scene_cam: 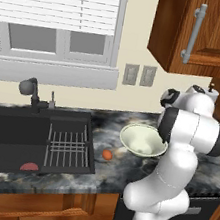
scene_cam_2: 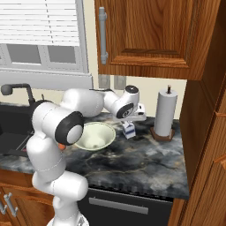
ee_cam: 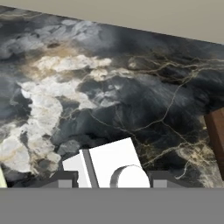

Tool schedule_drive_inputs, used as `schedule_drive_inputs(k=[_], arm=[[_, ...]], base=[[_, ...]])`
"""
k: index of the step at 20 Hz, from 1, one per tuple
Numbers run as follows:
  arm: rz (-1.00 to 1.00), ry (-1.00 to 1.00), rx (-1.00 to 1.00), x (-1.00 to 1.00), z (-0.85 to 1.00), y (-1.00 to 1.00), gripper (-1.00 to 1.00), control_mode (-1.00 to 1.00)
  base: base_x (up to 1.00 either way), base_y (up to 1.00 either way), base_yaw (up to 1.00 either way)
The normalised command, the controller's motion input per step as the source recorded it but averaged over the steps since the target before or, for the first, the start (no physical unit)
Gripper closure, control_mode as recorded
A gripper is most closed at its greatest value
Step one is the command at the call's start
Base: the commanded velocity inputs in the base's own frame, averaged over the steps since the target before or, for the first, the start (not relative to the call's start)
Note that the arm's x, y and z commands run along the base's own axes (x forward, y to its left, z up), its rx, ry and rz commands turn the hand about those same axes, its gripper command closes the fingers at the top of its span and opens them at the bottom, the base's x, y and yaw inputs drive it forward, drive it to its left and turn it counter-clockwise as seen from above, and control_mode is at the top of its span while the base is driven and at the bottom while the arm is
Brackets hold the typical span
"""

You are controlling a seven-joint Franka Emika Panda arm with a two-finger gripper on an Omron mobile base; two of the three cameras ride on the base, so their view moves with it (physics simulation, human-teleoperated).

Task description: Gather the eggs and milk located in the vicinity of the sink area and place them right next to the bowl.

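Right base view: tool point(scene_cam_2: 129, 128) clamps the milk point(scene_cam_2: 129, 130) beside the bowl point(scene_cam_2: 93, 136); red piece point(scene_cam: 29, 166) lies in the sink point(scene_cam: 6, 135).

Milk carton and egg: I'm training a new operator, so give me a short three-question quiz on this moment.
1. True or false: the egg lies inside the sink.
2. What sits between the fingers? A) milk carton B) egg C) red piece
3. Fill in: in the right base view, the carton is to the ___ of the bowl.
Key: 1 false, it lies on the counter between sink and bowl; 2 A; 3 right.
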Motion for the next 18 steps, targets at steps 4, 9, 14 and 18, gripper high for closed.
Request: schedule_drive_inputs(k=[4,9,14,18], arm=[[0.0,0.0,0.0,-0.16,0.0,0.0,1.0,-1.0],[0.0,0.0,0.0,-0.14,0.0,0.0,1.0,-1.0],[0.0,0.0,0.0,-0.09,0.0,0.0,1.0,-1.0],[0.0,0.0,0.0,-0.13,0.0,0.06,1.0,-1.0]], base=[[0.0,0.0,0.0],[0.0,0.0,0.0],[0.0,0.0,0.0],[0.0,0.0,0.0]])
